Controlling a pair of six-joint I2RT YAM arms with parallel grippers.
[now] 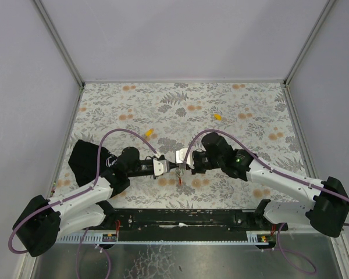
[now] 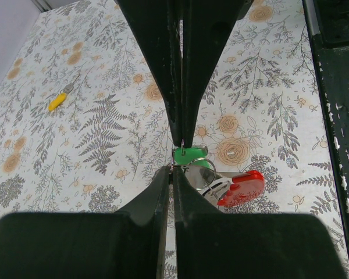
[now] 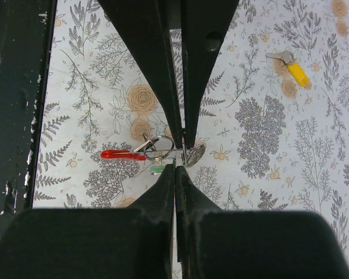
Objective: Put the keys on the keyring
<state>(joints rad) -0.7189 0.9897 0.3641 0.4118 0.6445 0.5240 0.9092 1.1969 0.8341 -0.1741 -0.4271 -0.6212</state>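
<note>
My two grippers meet tip to tip over the middle of the flowered table. The left gripper [image 1: 175, 168] [image 2: 173, 169] is shut on a silver part of the keyring [image 2: 241, 187]. The keyring's red tab [image 1: 180, 181] [image 3: 122, 154] hangs beside the tips, a little above the table. The right gripper [image 1: 187, 170] [image 3: 175, 166] is shut too, pinching the green key [image 2: 189, 156] [image 3: 157, 170], which touches the ring. Two yellow keys lie loose on the table, one [image 1: 149, 133] [image 2: 57, 102] behind the left arm and the other [image 1: 218, 116] [image 3: 296, 72] farther back.
A black base rail [image 1: 180, 218] runs along the near table edge, by the arm bases. Metal posts and pale walls close in the left, right and back sides.
</note>
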